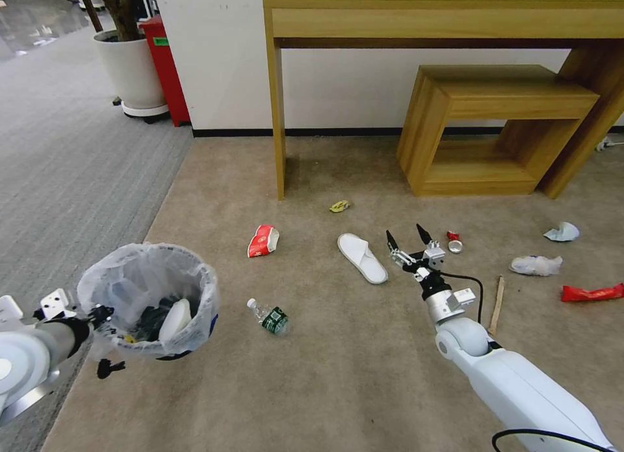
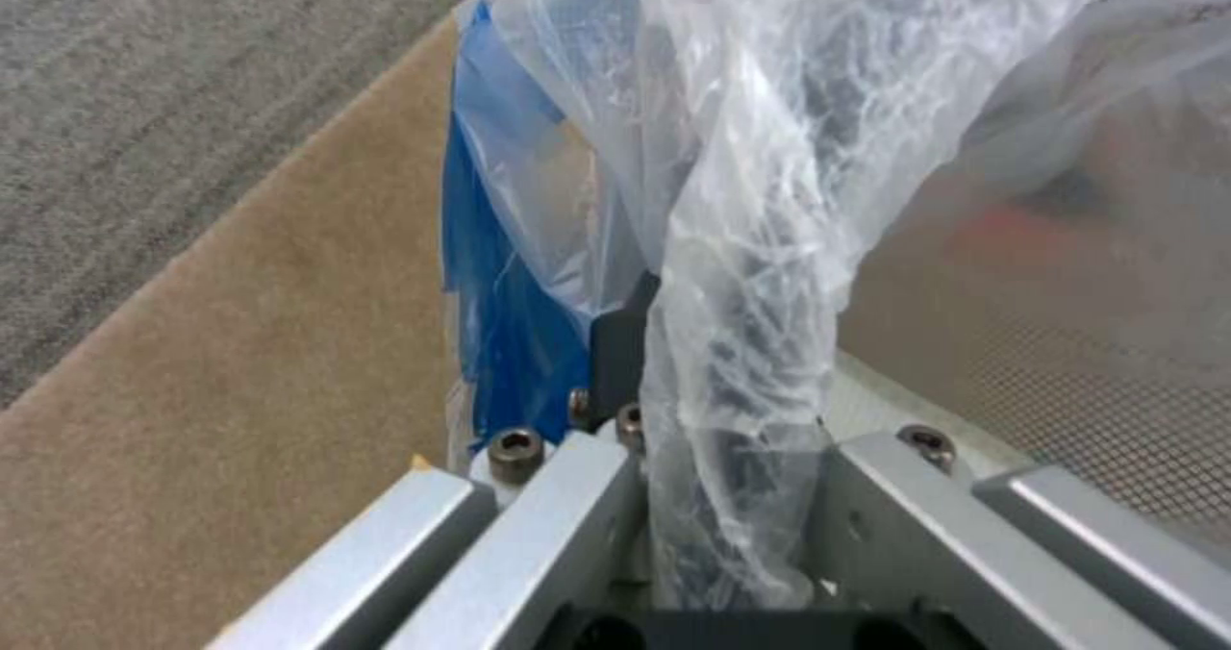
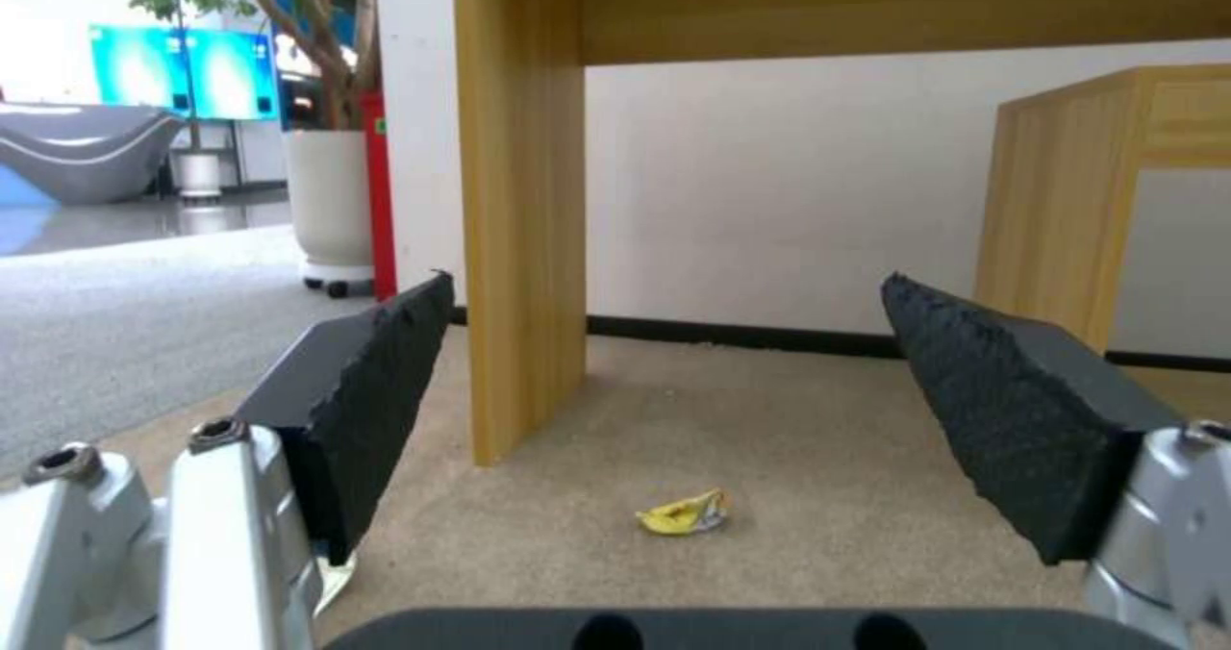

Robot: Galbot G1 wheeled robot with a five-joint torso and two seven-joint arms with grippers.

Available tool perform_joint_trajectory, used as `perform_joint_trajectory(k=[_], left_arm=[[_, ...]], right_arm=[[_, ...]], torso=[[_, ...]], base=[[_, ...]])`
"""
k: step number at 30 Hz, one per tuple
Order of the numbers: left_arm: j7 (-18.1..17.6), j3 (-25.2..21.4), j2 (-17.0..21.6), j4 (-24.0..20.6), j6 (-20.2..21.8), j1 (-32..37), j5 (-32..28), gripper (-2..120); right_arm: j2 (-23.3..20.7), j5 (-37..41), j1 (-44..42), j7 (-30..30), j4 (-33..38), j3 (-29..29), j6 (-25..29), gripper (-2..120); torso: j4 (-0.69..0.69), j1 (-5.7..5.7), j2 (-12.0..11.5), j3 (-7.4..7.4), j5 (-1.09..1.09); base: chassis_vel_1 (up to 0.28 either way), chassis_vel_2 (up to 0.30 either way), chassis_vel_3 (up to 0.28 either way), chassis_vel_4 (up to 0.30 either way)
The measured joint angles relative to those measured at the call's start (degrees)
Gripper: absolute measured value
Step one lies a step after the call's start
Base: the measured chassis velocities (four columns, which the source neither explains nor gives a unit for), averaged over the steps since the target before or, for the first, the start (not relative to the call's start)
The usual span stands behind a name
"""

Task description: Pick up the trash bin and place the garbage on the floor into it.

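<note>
Beige-brown carpet floor [image 1: 364, 374] strewn with garbage: white slipper [image 1: 362, 257], red-white carton [image 1: 262, 240], crushed bottle [image 1: 270, 317], yellow wrapper [image 1: 339, 206], red can [image 1: 454, 241], wooden stick [image 1: 498, 296], tissues [image 1: 536, 265] and a red wrapper [image 1: 591, 292]. Held clear of the carpet at the robot's left, the trash bin [image 1: 151, 299], lined with crinkled plastic and already carrying a few pieces.

Probably choosing the next piece to grab. Best done by dropping onto the nearest item, slipper or can, straddling it squarely across a narrow part, pinching firmly, then carrying over the liner's open mouth before letting go. Worth keeping the bin level so nothing tips out.

Left gripper [image 1: 97, 322] clamped on the bin's rim, liner [image 2: 757, 275] bunched between its fingers [image 2: 622, 352], forearm slanting down. Right gripper [image 1: 409, 240] spread wide and empty, reaching forward well above the carpet between slipper and can, pads [image 3: 365, 400] framing the yellow wrapper [image 3: 683, 513] farther ahead.
</note>
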Motion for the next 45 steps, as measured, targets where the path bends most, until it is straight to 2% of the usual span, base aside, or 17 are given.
perform_joint_trajectory(k=[20,45], left_arm=[[0.4,-0.5,-0.3,0.0,0.2,0.2,0.4,0],[0.9,-0.7,-0.4,-0.4,0.2,0.5,1.0,0]], right_arm=[[-0.4,-0.7,0.2,0.1,-0.4,0.2,-0.3,85],[-0.2,-0.9,0.3,0.1,-0.3,-0.1,-0.2,85]], torso=[[-0.01,0.0,0.0,0.01,-0.01],[0.0,0.01,0.0,0.01,0.0]], base=[[-0.007,0.006,0.009,-0.006],[-0.096,0.101,0.099,-0.098]])
